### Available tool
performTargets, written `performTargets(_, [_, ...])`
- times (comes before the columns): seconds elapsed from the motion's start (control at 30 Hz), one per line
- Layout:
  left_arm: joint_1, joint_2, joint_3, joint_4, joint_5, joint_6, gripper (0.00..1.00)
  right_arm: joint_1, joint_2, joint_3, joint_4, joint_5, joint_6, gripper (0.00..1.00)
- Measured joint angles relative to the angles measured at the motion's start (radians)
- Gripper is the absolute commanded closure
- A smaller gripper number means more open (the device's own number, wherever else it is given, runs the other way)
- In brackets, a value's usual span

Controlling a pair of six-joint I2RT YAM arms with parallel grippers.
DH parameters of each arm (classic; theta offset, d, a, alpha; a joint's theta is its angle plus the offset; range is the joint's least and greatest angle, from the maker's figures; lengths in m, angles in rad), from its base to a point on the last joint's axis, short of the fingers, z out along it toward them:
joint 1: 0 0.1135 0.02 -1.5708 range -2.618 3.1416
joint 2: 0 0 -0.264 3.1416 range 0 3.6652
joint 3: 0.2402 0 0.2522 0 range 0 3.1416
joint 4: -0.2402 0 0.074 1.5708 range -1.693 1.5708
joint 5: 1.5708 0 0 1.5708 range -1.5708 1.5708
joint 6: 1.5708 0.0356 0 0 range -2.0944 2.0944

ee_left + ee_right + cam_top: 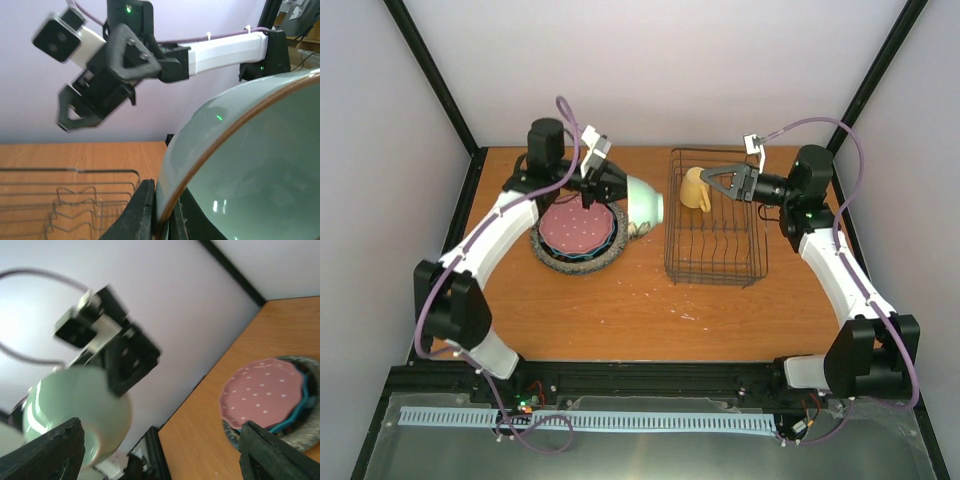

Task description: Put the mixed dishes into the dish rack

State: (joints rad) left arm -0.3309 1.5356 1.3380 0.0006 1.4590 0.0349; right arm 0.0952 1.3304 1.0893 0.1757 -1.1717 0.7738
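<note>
You have the left gripper (159, 216) clamped on the rim of the small mint-green bowl (646, 200), one finger inside and one outside. The bowl hangs in the air between the pink dotted plate (577, 228) and the dish rack (715, 230), likely staged for the dividers. It is tipped on its side with its axis near level, outer wall toward the rack and mouth turned away. Your right gripper (718, 181) has its jaws wide apart with nothing between them. It hovers high above the yellow mug (695, 189) at the rack's far-left corner. I judge that arm is coming to take the bowl from the left gripper.
</note>
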Motion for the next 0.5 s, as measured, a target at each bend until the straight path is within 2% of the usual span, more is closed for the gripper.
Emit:
performTargets(0.13, [0.000,0.155,0.262,-0.193,0.035,0.159,0.99,0.001,-0.002,0.004,0.056,-0.108,0.069,0.15])
performTargets(0.27, [0.005,0.259,0.449,-0.353,0.050,0.296,1.00,0.018,-0.002,0.038,-0.037,-0.158,0.038,0.16])
performTargets(0.4, [0.005,0.319,0.509,-0.453,0.053,0.372,0.99,0.048,-0.001,0.055,-0.097,-0.180,0.010,0.16])
performTargets(0.5, [0.005,0.335,0.509,-0.487,0.051,0.391,0.99,0.066,0.015,0.053,-0.051,-0.189,0.048,0.16])
